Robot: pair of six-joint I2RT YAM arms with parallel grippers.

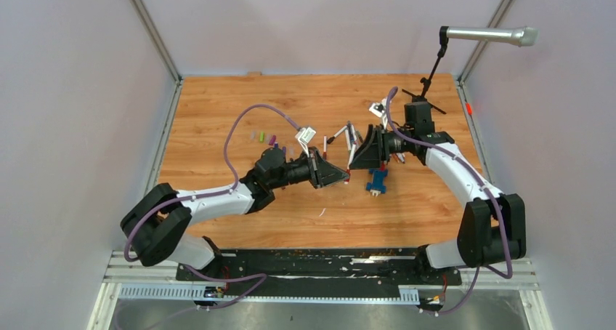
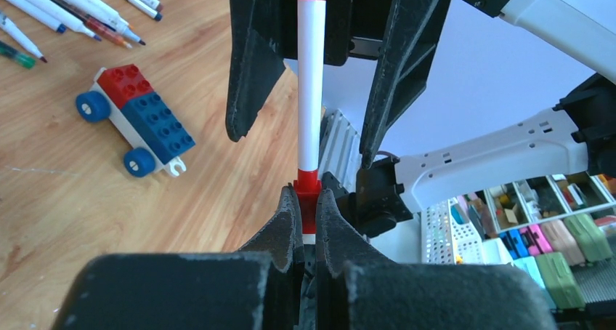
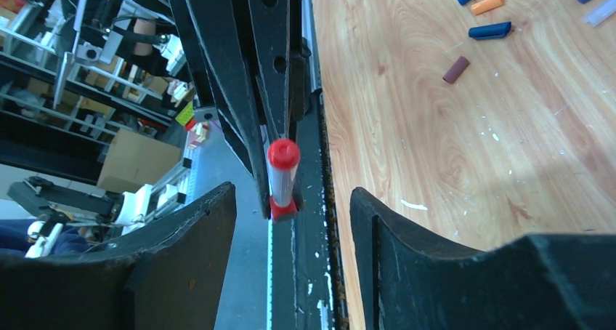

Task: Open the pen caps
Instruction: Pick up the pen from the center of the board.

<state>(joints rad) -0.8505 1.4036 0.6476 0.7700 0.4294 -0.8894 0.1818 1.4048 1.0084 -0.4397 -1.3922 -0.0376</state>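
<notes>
Wood table (image 1: 407, 214) stands between grey walls, and above its middle the left gripper (image 2: 309, 195) is closed tight on the red cap (image 2: 307, 177) of a white pen (image 2: 310, 83). On the other side, the right gripper (image 3: 292, 192) has its jaws wide, one on each side of the barrel, not touching it. Loose caps (image 1: 265, 137) lie left of the middle toward the far edge, more pens (image 1: 350, 135) lie near the middle, and a toy car (image 1: 375, 181) sits just beside the grippers.

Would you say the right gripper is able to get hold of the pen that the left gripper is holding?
Probably yes: the right gripper stands open with its jaws either side of the pen, nothing between, and the left gripper clamps only its red end.
</notes>
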